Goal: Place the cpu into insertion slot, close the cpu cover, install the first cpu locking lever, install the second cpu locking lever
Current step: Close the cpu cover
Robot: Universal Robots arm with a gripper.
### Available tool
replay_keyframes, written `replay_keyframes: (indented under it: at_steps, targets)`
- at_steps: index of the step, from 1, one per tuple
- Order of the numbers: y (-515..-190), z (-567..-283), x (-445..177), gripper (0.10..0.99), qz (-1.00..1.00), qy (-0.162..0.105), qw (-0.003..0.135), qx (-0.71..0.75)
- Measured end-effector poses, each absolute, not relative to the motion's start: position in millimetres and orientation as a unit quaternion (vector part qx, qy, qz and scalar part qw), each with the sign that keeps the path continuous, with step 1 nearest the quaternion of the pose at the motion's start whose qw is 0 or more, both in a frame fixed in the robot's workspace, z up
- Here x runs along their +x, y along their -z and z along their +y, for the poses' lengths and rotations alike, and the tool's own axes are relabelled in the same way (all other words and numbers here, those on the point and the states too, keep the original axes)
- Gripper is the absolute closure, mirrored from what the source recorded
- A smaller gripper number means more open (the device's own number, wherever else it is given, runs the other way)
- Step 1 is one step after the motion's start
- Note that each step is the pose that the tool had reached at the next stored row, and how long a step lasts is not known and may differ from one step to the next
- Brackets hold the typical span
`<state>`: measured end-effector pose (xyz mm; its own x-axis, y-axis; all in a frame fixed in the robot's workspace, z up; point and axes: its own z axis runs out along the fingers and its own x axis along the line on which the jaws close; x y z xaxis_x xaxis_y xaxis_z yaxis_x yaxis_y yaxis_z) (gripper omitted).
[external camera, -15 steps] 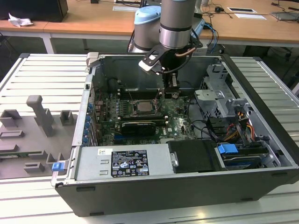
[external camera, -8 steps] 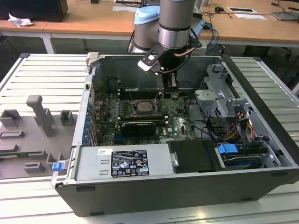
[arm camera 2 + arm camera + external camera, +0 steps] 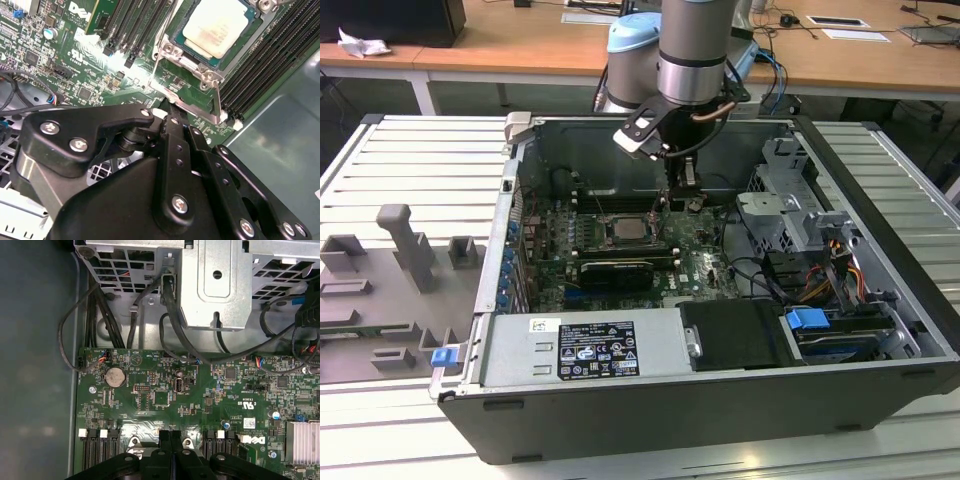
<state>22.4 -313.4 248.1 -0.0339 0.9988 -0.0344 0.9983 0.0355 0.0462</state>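
Note:
The cpu (image 3: 625, 231) (image 3: 217, 25), pale silvery-beige on top, lies flat in the insertion slot (image 3: 176, 55) on the green board. The cpu cover (image 3: 204, 113), a thin silver frame, stands raised off the slot, hinged up toward me. My gripper (image 3: 682, 195) (image 3: 169, 111) (image 3: 170, 436) hangs inside the open case, just to the exterior view's right of the slot. Its black fingers are pressed together, shut. The tips sit right at the cover's raised edge; whether they touch it or pinch it I cannot tell.
Long black memory slots (image 3: 260, 60) flank the slot. A black graphics card (image 3: 615, 270) lies in front, the power supply (image 3: 585, 350) nearer still. A metal drive cage (image 3: 785, 215) (image 3: 215, 285) with black cables (image 3: 170, 315) stands close on the exterior view's right. Grey fixtures (image 3: 400, 250) sit outside.

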Motion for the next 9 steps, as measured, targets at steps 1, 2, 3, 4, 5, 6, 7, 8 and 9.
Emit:
replay_keyframes:
  at_steps: [1, 2, 3, 4, 5, 6, 7, 8, 9]
  targets:
    - [-248.1, -313.4, 22.2, 0.98, 0.719, -0.005, 0.028, 0.694]
    - [-248.1, -313.4, 21.8, 0.98, 0.719, -0.005, 0.028, 0.694]
    - [-248.1, -313.4, 21.6, 0.98, 0.719, -0.005, 0.028, 0.694]
    - [-248.1, -313.4, 21.4, 0.98, 0.719, -0.005, 0.028, 0.694]
    - [-248.1, -313.4, 21.3, 0.98, 0.719, -0.005, 0.028, 0.694]
    - [-248.1, -313.4, 20.9, 0.98, 0.719, -0.005, 0.028, 0.694]
    - [-248.1, -313.4, 20.6, 0.98, 0.719, -0.005, 0.028, 0.694]
    - [-248.2, -313.4, 20.1, 0.98, 0.719, -0.005, 0.028, 0.694]
    - [-248.1, -313.4, 19.8, 0.98, 0.719, -0.005, 0.028, 0.694]
